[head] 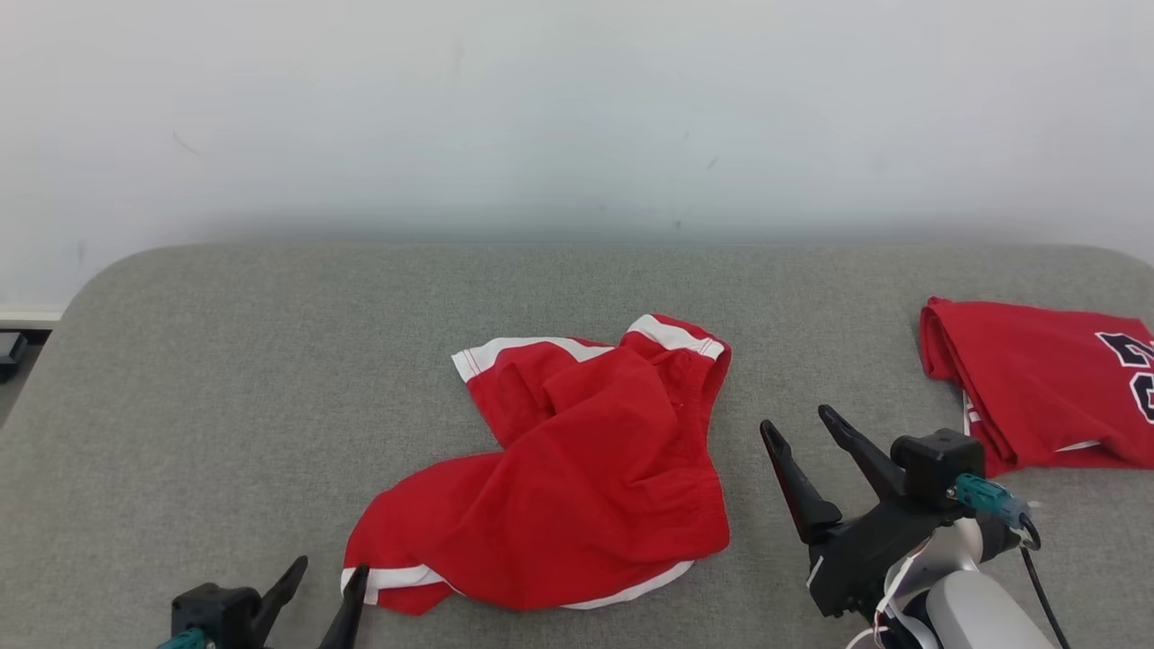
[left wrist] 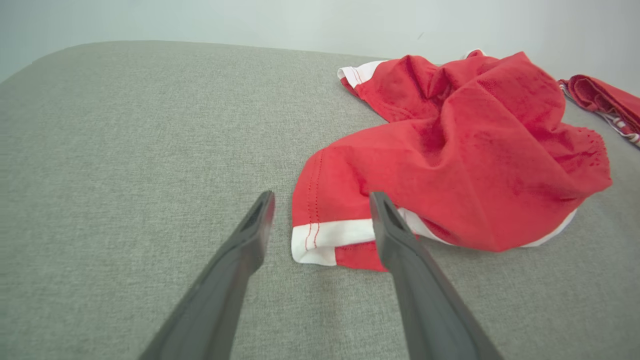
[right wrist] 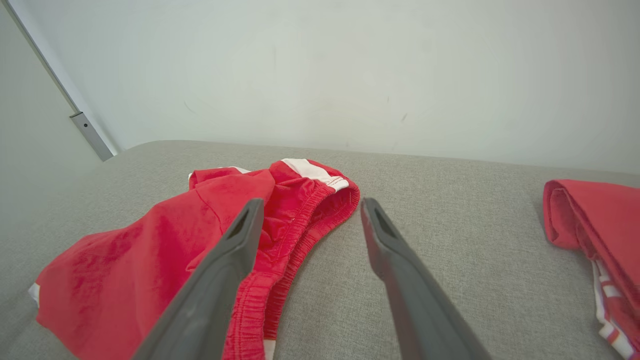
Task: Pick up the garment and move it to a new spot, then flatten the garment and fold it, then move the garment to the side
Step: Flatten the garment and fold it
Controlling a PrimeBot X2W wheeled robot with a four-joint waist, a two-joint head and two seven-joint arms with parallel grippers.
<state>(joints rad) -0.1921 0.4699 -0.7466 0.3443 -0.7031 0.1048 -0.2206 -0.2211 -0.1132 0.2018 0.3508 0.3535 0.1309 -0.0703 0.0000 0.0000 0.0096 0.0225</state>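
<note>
Left gripper (head: 329,570) is gaping open at the hem corner of crumpled red white-trimmed shorts (head: 577,469), lying well left of a folded red jersey (head: 1037,388) — flattening is likely starting; right gripper (head: 798,421), hovering open just left of that jersey, needs the waistband

One red shorts (head: 577,469); one folded red jersey (head: 1037,388); left pincer (head: 331,566), right pincer (head: 795,417): two.

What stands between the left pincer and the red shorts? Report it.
Nothing visible does. The left pincer stands open at the white-trimmed hem corner of the red shorts, with bare grey surface beside it. The folded red jersey lies apart, far to the right.
</note>
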